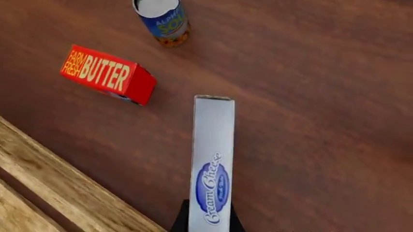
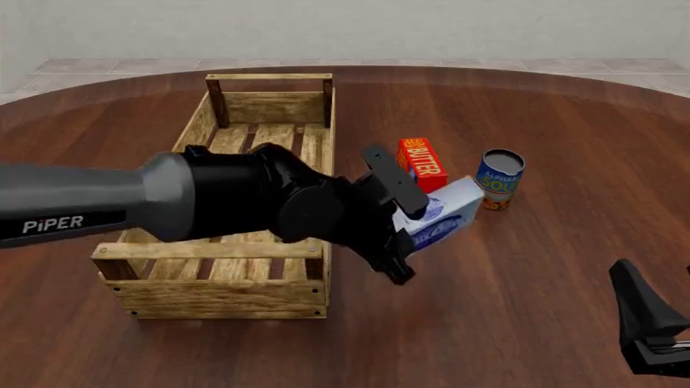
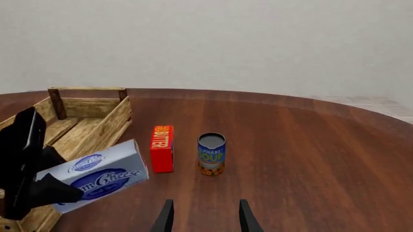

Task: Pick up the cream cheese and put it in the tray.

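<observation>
The cream cheese is a pale blue-white box bearing a dark blue oval with white script lettering. The butter box is red-orange with yellow and white block letters. The soup can has a blue label with yellow lettering, an orange patterned band at its base and a grey top. The tray is light, grained wooden slats. The table is dark reddish-brown wood. The left arm is grey and black, marked with white lettering.

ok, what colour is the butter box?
Red-orange with yellow and white lettering on the butter box; clearest in the left wrist view.
</observation>
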